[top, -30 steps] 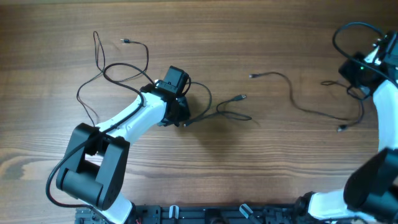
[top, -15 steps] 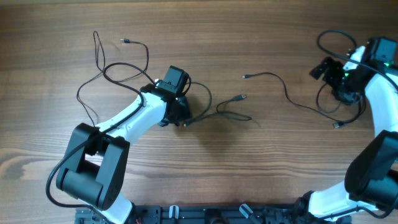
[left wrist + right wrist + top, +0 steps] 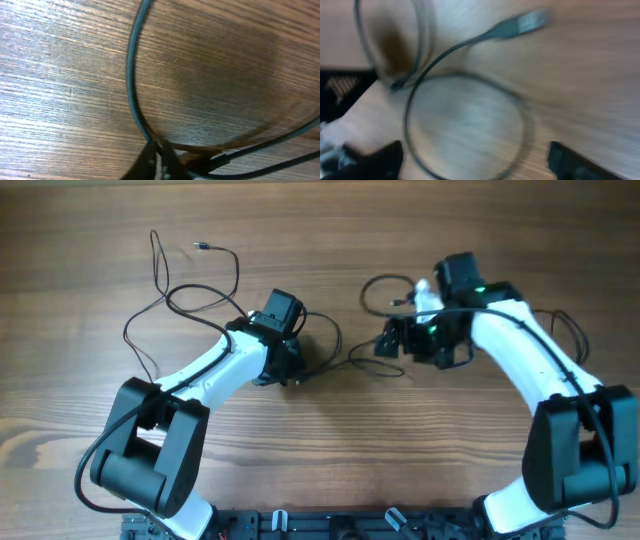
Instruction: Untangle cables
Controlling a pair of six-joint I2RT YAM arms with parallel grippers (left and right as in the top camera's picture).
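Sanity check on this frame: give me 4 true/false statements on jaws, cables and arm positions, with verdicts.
1. The right arm has its jaws open, with a cable loop showing between them in the wrist view. True.
2. The left arm holds its jaws wide open, lifted clear. False: they are shut on a cable right down at the wooden table.
3. A plug end lies free, far from both arms' jaws, at the far left of the overhead view. True.
4. Both arms sit parked at the table's side edges. False: both reach in toward the middle.
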